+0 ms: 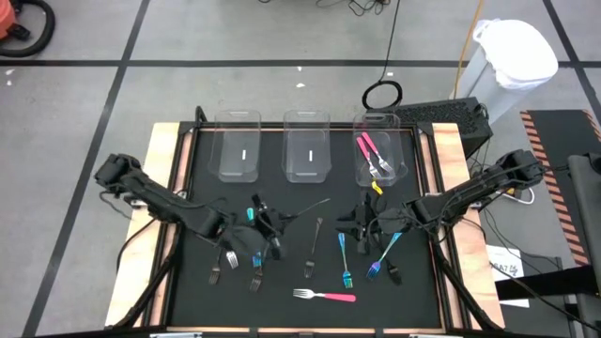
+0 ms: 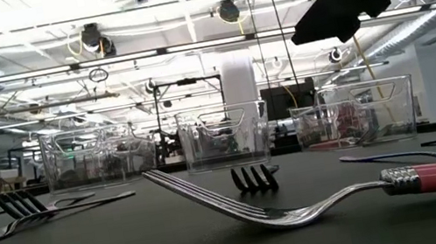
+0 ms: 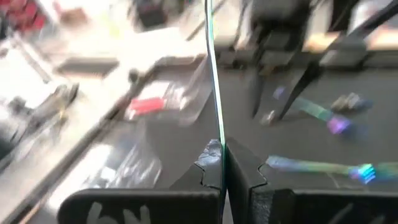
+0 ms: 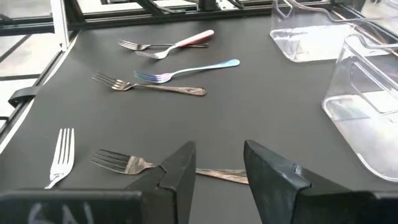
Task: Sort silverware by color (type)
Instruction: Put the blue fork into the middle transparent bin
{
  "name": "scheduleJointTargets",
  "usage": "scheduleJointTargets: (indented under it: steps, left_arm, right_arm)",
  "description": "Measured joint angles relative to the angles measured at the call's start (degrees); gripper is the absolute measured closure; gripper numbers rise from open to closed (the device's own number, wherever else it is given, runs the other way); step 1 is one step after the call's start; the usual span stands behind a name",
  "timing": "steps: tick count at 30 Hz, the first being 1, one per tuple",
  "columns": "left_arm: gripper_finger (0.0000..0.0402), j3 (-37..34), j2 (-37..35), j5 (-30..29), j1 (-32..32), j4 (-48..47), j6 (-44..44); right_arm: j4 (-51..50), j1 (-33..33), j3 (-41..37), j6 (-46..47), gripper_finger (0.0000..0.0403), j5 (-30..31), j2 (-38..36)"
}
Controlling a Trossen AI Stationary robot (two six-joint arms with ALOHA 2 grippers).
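Two Pink Forks Binned, Most Silverware Left on the Table

Only the right bin (image 1: 380, 145) was seen to hold anything: two pink forks (image 1: 372, 153). The middle bin (image 1: 307, 145) and the left bin (image 1: 238, 145) appeared empty, so by judgement the sort was at an early stage.

On the table (image 1: 310, 235), a pink fork (image 1: 325, 296) was left near the front edge, two blue forks (image 1: 344, 258) (image 1: 383, 255) lay right of centre, a dark fork (image 1: 314, 248) lay in the middle, and further forks (image 1: 232, 259) were seen at front left.

The left end effector (image 3: 222, 163) was seen pressed together on a thin fork handle (image 3: 214, 93), held clear of the table; the handle showed a teal tint, so this was taken to be a blue fork. In the high view that end effector (image 1: 261, 227) stood left of centre, in front of the left bin.

The right end effector (image 4: 219, 163) was held with its fingers apart and nothing between them, high over a silver fork (image 4: 124, 163) on the table.

Much was hard to make out. The left wrist view was blurred, and the tines of the held fork were cut off. In the high view the forks under both arms were partly covered, so an exact count could not be given. Dark forks were barely separable from the black mat.
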Motion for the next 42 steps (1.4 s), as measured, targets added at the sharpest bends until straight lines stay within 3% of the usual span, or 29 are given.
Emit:
scheduleJointTargets:
  steps: [8, 12, 15, 27, 38, 42]
  left_arm:
    - [0.0401, -10.4, -2.8, 6.4, -2.2, 43.0, 20.9]
    - [0.0401, -18.3, -1.6, 10.7, -0.7, 65.2, 24.4]
    - [0.0401, -21.9, -0.1, 15.0, 1.0, 74.2, 24.2]
    - [0.0401, -18.6, 9.3, 19.8, 3.6, 80.8, 24.2]
    - [0.0397, -13.0, 15.6, 19.8, 4.0, 81.6, 24.2]
    - [0.0396, -11.7, 17.0, 19.9, 4.3, 81.7, 24.2]
  right_arm:
    - [8.2, 1.9, 0.0, -3.7, 0.0273, 0.0, 0.2]
    - [14.6, 3.3, 0.0, -6.0, 0.0273, -0.1, 1.9]
    - [21.2, 3.9, 0.0, -7.1, 0.0273, -0.2, 4.4]
    - [53.6, 3.6, 0.0, -7.3, 0.0273, -0.2, 19.8]
    - [54.8, 1.9, 0.0, -4.4, 0.0269, -3.3, 22.2]
    - [54.9, 1.9, 0.0, -4.3, 0.0234, -3.6, 22.2]
